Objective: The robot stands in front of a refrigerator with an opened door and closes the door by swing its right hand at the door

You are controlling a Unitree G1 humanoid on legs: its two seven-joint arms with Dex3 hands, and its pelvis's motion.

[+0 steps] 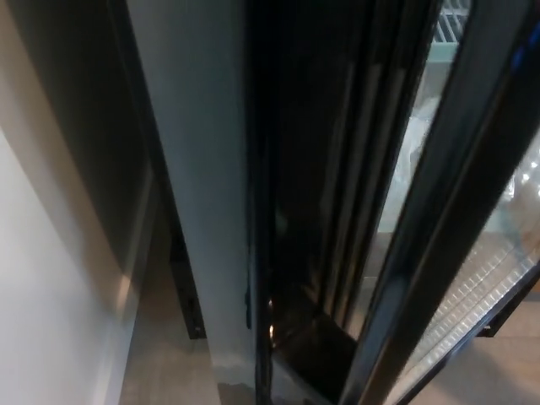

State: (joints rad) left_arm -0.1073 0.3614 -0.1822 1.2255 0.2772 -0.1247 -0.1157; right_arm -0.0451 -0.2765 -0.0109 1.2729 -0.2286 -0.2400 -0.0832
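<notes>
- Refrigerator [194, 169] fills the view, its pale grey side panel upright at centre.
- The door [447, 202] stands ajar, a dark glass-fronted frame slanting away right of that panel.
- Wire shelves [472, 287] glint behind the door glass.
- Pale wall [42, 278] left of the refrigerator.
- Neither hand shows, so finger positions can't be told.

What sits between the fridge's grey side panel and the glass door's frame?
Head view: only the dark gap of the fridge front, black vertical edges and seals, between the grey side panel and the door frame. No hand shows there.
</notes>
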